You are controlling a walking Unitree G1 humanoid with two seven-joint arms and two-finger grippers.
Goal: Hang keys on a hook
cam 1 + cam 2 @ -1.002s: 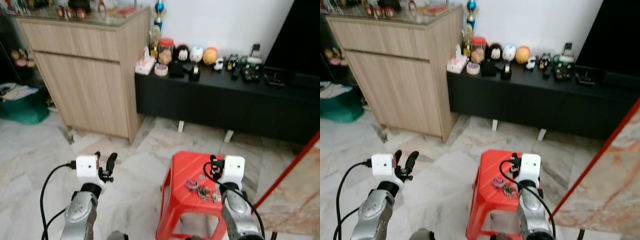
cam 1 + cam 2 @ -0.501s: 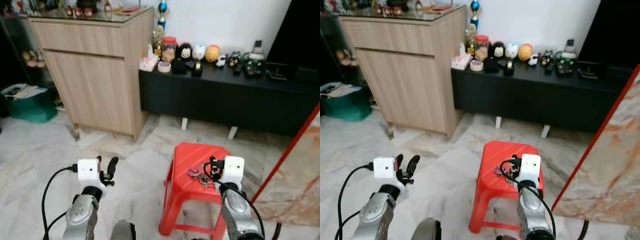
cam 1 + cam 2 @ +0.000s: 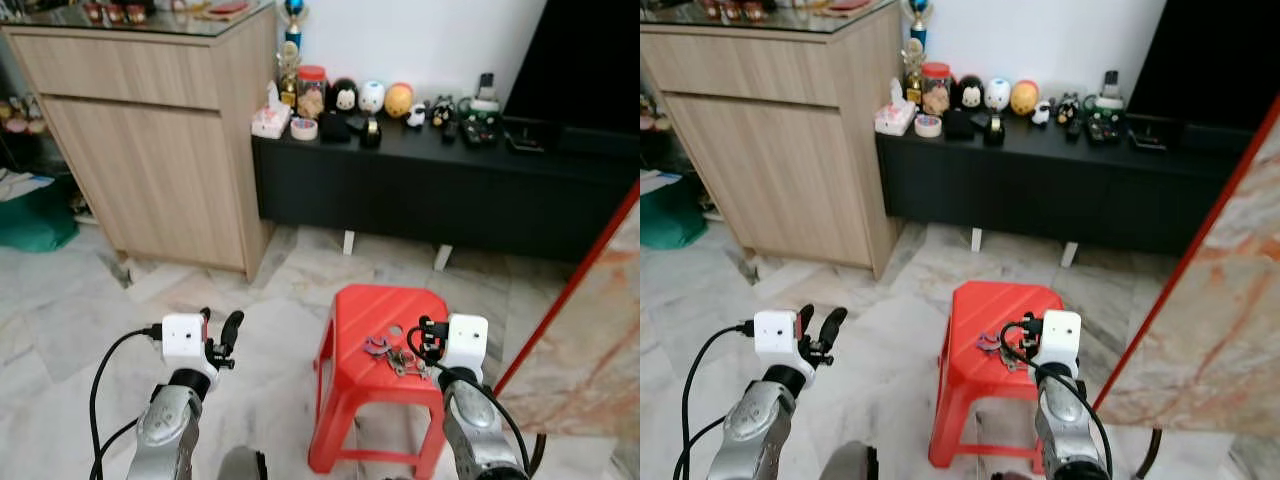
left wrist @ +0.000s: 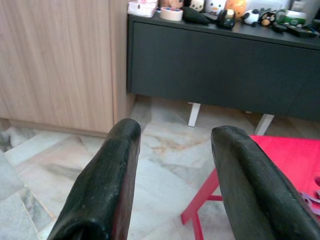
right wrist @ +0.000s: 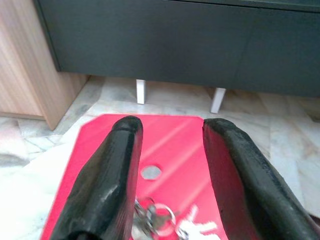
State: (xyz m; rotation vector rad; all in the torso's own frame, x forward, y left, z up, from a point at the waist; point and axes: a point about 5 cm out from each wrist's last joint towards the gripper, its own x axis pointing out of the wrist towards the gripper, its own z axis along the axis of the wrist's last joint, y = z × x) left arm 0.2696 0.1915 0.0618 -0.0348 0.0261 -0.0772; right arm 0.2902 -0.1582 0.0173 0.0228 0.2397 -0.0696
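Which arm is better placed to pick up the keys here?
Probably the right. The right gripper hangs open just above the keys on the red stool. The left gripper, also open, is over the bare floor beside the stool.

Red stool (image 3: pixel 385 320), wood cabinet (image 3: pixel 150 150), blk TV bench (image 3: pixel 450 190).

1. Red plastic stool (image 3: pixel 385 330) stands on the marble floor (image 3: pixel 70 310), bunch of keys (image 3: pixel 395 357) lying on its seat.
2. Black low cabinet (image 3: pixel 440 180) carries figurines (image 3: pixel 372 97) and a tape roll (image 3: pixel 303 128).
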